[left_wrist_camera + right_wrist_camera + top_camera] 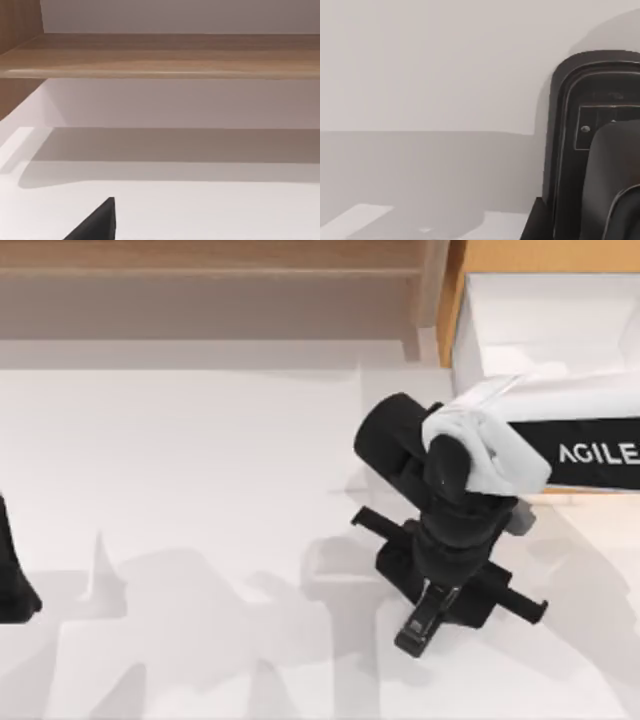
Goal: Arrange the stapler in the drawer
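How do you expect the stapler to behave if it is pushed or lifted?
The stapler, under the right gripper, looks like a hard, smooth shell: probably rigid, possibly slippery. Long and lying flat, it would likely slide or pivot rather than roll. The left gripper is parked at left.

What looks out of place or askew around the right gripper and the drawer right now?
Nothing stands out. The right gripper is low over the stapler on the white table, the drawer stands open, and the left gripper sits parked at the left edge.

A long brown wooden shelf (210,270) spans the white table's (180,470) far edge.
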Tool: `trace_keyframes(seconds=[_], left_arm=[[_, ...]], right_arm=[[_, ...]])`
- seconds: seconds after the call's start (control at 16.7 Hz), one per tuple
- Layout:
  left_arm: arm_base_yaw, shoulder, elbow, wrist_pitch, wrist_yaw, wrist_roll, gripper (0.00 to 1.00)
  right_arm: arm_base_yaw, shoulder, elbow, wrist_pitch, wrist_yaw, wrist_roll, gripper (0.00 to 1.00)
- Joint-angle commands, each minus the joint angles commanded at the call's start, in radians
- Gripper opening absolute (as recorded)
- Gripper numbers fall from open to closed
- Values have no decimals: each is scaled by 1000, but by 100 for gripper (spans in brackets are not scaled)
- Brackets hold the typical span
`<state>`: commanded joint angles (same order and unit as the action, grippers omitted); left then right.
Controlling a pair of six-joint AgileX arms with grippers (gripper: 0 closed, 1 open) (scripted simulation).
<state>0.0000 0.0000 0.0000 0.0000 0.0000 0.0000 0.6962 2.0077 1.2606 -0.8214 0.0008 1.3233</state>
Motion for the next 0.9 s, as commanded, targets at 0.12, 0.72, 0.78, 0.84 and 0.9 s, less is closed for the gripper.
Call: trace_keyframes(seconds=[0.12,0.72,0.78,0.84,0.9], left_arm=[[0,0,0,0,0,0,100],[0,0,0,0,0,0,100],[0,0,0,0,0,0,100],[0,0,0,0,0,0,100],[0,0,0,0,0,0,100]], right_arm=[[-2,-2,0,0,0,1,0],[-2,-47,56,-106,-1,1,0],[-2,-48,57,-106,-1,0,0],[-4,-54,67,-104,-3,-6,0],[-9,-63,85,-101,-8,-18,0]])
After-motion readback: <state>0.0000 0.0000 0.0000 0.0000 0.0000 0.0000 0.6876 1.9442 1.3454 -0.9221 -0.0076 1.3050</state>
